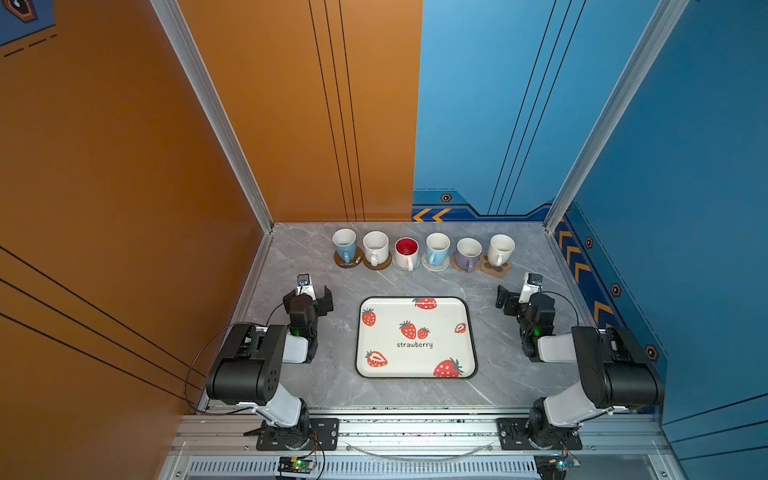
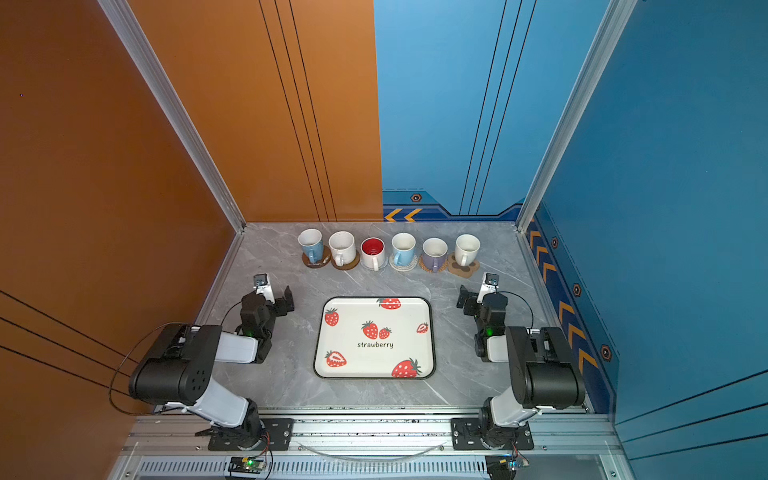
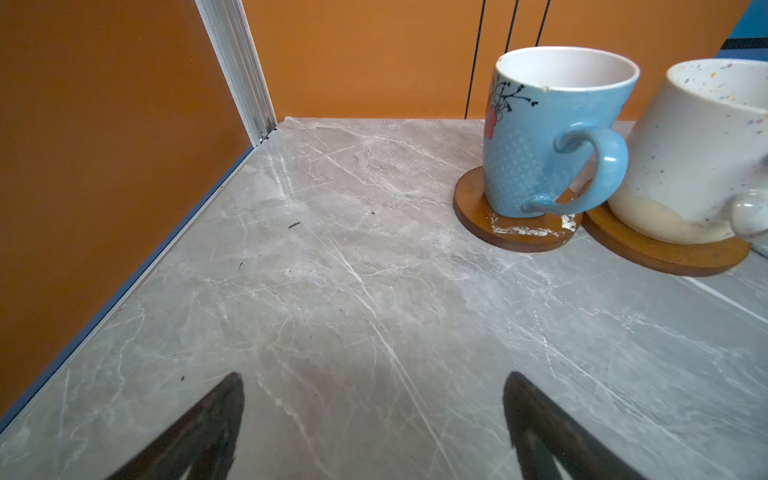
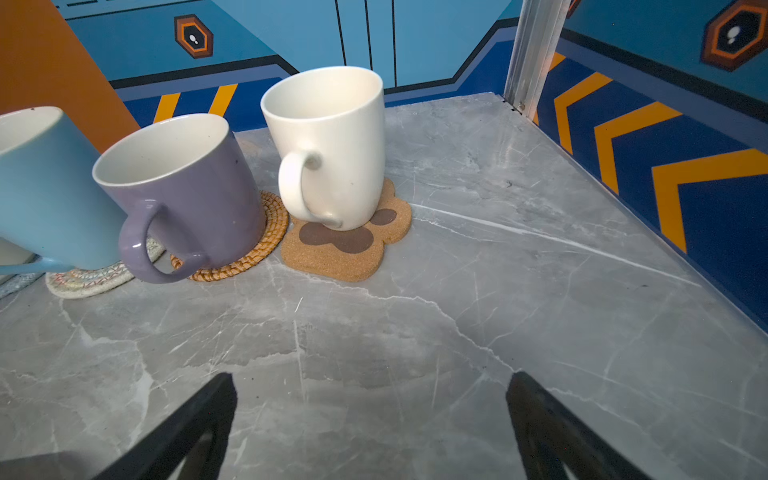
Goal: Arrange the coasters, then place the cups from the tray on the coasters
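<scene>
Nearest, my left claw (image 3: 374,376) and right claw (image 4: 370,376) — jaws spread wide, gripping nothing — rest either side of the strawberry tray (image 1: 415,361), bare of cups. Beyond, six mugs (image 1: 406,251) each stand on a coaster (image 1: 494,270) — task apparently complete.

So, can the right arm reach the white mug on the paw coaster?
Probably yes: the right gripper is open, with bare table between it and the white mug; the lavender mug crowds one side.
</scene>
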`<state>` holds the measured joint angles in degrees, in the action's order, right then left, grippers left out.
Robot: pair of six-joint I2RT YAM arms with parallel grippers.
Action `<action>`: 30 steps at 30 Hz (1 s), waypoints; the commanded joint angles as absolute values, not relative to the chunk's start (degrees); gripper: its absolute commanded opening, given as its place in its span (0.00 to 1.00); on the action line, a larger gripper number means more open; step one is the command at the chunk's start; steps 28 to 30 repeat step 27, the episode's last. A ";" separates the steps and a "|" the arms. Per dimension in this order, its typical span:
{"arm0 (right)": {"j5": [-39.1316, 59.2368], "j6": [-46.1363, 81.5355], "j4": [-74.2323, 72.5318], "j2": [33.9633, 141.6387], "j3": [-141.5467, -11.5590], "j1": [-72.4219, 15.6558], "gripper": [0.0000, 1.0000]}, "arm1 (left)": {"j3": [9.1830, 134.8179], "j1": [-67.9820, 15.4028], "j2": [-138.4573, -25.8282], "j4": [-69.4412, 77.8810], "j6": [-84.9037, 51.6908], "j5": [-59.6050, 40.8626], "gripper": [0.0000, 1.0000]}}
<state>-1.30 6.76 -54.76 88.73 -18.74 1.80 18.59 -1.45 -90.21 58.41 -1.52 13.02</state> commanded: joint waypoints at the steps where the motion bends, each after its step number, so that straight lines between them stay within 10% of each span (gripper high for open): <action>1: -2.27 5.70 -55.33 88.62 -19.77 1.23 1.00 | 19.60 -1.29 -89.57 57.05 -1.86 13.19 0.98; 30: -3.45 3.86 -52.29 88.63 -21.40 -0.35 1.00 | 20.49 -1.49 -89.73 55.72 -1.05 11.95 0.98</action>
